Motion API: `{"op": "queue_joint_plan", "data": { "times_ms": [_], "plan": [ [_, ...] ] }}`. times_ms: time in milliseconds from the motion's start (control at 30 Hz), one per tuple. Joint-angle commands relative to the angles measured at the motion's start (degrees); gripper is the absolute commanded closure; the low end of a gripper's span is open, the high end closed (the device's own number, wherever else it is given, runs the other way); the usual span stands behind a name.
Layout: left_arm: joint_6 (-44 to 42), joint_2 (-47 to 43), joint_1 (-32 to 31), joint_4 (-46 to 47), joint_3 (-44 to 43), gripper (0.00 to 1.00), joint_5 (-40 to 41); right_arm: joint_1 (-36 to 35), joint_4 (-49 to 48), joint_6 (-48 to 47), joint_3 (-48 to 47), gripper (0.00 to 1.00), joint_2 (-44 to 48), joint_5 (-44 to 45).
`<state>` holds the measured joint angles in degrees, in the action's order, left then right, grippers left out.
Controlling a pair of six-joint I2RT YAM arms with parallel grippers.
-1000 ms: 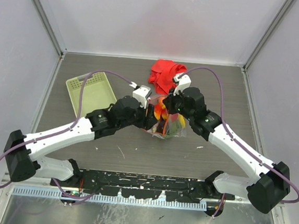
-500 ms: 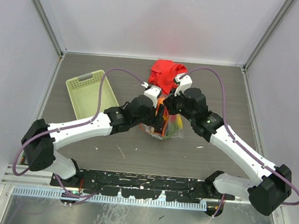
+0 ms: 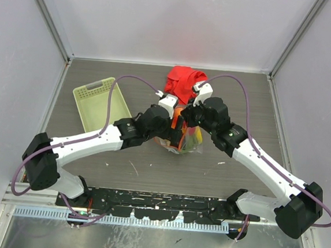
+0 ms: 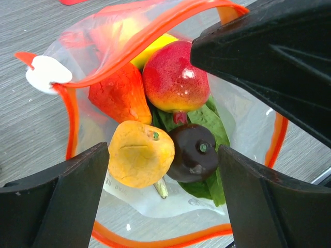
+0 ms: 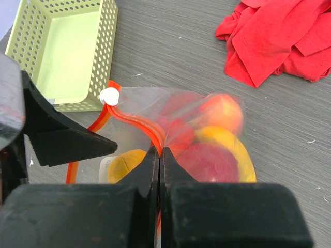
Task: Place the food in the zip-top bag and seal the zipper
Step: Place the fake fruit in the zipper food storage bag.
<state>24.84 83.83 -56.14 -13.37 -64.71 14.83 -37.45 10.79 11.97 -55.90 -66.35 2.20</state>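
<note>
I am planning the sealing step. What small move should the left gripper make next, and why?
Probably lift the open left gripper clear of the zip-top bag: the food lies inside, and the right gripper pinches the zipper of its gaping mouth.

We see a dark wood-grain tabletop (image 3: 149, 175) spreading under the left tool (image 4: 163, 165) and right tool (image 5: 159, 157). Plain pale walls (image 3: 174, 20) rise beyond and beside them, with metal corner posts (image 3: 47, 15), in soft even light.

zip-top bag (image 4: 243, 132): clear glossy plastic | red cloth (image 5: 279, 36): matt, creased | table (image 5: 170, 46): grained wood-look
</note>
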Motion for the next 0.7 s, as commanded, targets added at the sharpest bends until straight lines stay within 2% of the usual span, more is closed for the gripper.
{"op": "queue_joint_plan", "data": {
  "times_ms": [0,167,333,500,667],
  "plan": [
    [1.09,-5.37,-0.17,-1.91,-3.0,0.13,1.73,-0.21,-3.56,0.12,-1.27,0.99,2.15,0.09],
    [3.05,-8.8,-0.15,-6.59,-2.79,0.13,1.72,-0.21,-3.56,0.06,-1.48,0.99,1.83,0.04],
    [6.15,-13.68,-0.12,-10.63,-0.91,0.13,5.44,-0.24,-3.57,0.03,-1.45,0.99,1.84,0.18],
    [10.43,-14.51,-0.11,-14.1,0.86,0.22,8.96,-0.18,-3.75,0.24,-1.47,0.99,1.58,-0.05],
    [13.57,-12.82,0.02,-13.73,2.81,0.34,7.58,-0.22,-3.73,0.36,-1.33,1.0,1.81,-0.22]
  ]
}}
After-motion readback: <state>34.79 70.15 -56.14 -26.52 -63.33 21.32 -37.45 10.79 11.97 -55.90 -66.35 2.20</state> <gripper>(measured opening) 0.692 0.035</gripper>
